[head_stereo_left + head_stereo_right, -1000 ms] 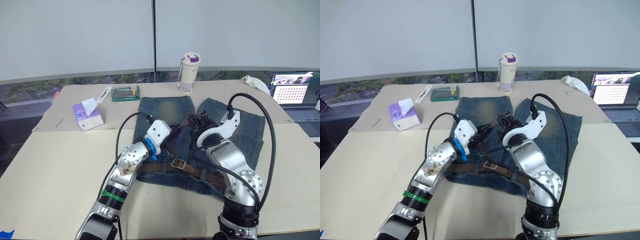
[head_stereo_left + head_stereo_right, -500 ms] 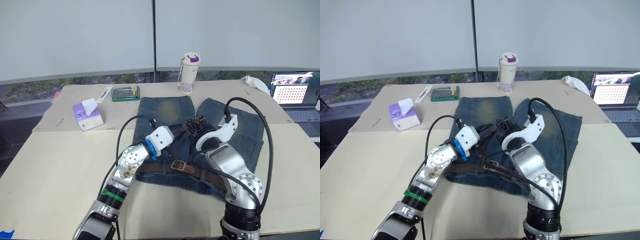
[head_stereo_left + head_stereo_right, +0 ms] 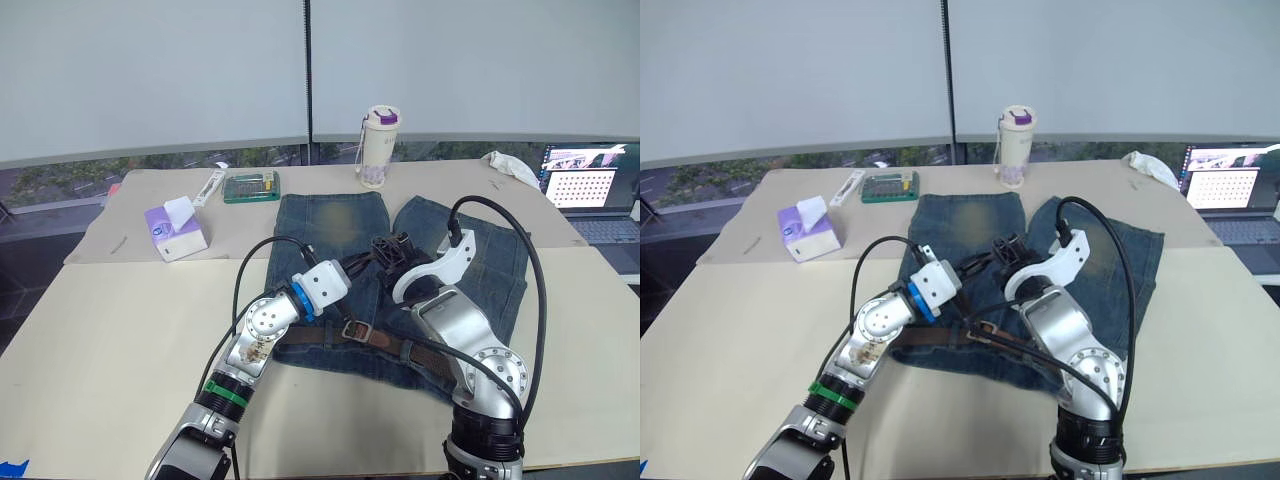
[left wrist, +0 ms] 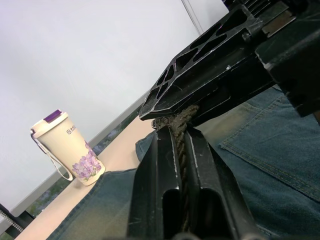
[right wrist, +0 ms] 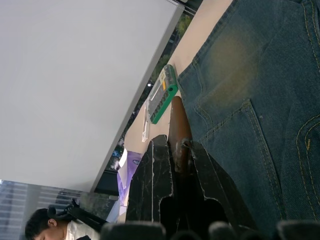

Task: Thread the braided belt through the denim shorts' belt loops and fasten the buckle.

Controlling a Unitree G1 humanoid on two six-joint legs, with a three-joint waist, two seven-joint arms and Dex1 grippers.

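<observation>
The denim shorts (image 3: 455,262) lie flat on the table, waistband nearest me. The braided belt (image 3: 380,343) runs along the waistband under a belt loop (image 3: 407,348). Its pale buckle (image 3: 352,328) rests near the middle. The belt's free end rises above the shorts. My left gripper (image 3: 364,263) is shut on the braided end (image 4: 183,116). My right gripper (image 3: 388,246) is shut on the same brown strap (image 5: 179,117). The two grippers meet tip to tip, with the right gripper's fingers (image 4: 210,75) touching the left's.
A flowered cup (image 3: 379,146) stands behind the shorts. A purple tissue box (image 3: 175,230), a green case (image 3: 251,186) and a white tube (image 3: 209,187) sit at the back left. A laptop (image 3: 590,190) and white cloth (image 3: 513,167) are far right. A person (image 5: 42,227) is beyond the table.
My left gripper has turned a little beside the right gripper above the shorts. The right gripper dropped slightly towards it. The belt along the waistband has stayed put.
</observation>
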